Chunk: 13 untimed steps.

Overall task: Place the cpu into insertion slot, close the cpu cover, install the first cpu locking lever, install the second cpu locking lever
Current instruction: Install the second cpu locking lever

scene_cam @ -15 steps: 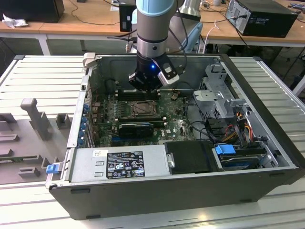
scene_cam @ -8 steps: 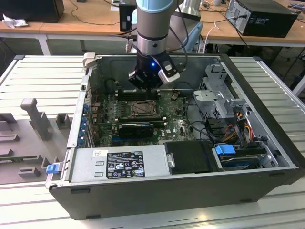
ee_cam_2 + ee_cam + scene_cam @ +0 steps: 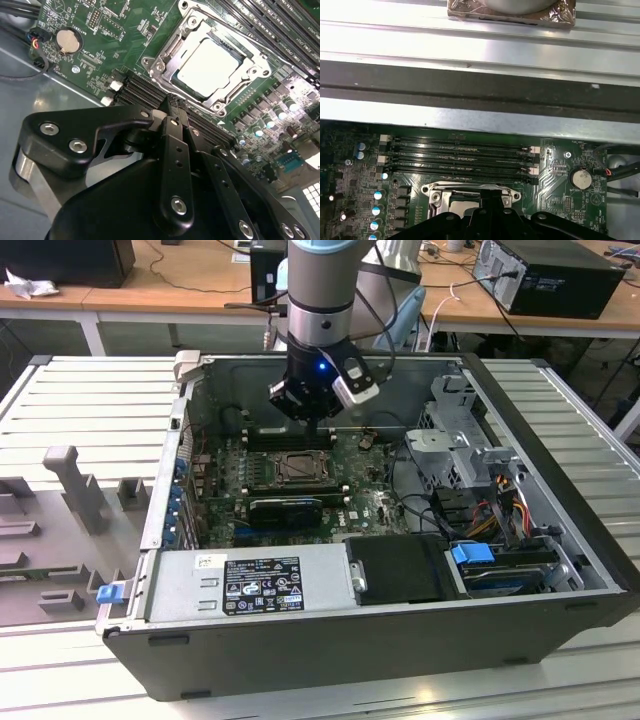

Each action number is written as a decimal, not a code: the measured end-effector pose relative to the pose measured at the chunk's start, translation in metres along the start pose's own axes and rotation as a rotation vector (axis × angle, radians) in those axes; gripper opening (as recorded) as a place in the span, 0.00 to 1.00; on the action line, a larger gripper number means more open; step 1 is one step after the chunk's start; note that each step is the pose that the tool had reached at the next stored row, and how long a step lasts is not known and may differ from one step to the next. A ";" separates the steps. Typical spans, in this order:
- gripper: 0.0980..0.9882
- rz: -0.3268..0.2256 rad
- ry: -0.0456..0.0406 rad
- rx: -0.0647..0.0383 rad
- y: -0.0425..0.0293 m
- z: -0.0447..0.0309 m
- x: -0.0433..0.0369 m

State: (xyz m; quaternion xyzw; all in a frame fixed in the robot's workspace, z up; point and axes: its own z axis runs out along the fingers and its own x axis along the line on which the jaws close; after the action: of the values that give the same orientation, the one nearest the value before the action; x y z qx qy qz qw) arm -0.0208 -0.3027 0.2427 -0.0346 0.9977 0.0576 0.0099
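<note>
Pale square cpu [image 3: 207,64] lying flat inside the insertion slot [image 3: 176,84], face up, shiny and clean. Dark square slot with a silvery rim, sitting on the green motherboard [image 3: 97,42] just beside the long black memory slots [image 3: 285,25]. Thin silvery cpu cover [image 3: 197,25] closed down flat over the slot, framing the chip through its middle window. In the exterior view, slot [image 3: 297,468] near the middle of the motherboard [image 3: 375,505], cover down on it.
</note>
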 end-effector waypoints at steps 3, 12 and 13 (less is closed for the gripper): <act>0.01 0.000 0.0000 0.000 0.0002 -0.0013 0.0000; 0.01 0.000 0.0000 0.000 -0.0021 -0.0031 0.0001; 0.01 0.000 0.0000 0.000 -0.0026 -0.0032 0.0001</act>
State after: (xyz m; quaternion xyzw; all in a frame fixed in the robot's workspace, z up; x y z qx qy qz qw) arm -0.0208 -0.3057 0.2456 -0.0347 0.9977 0.0576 0.0099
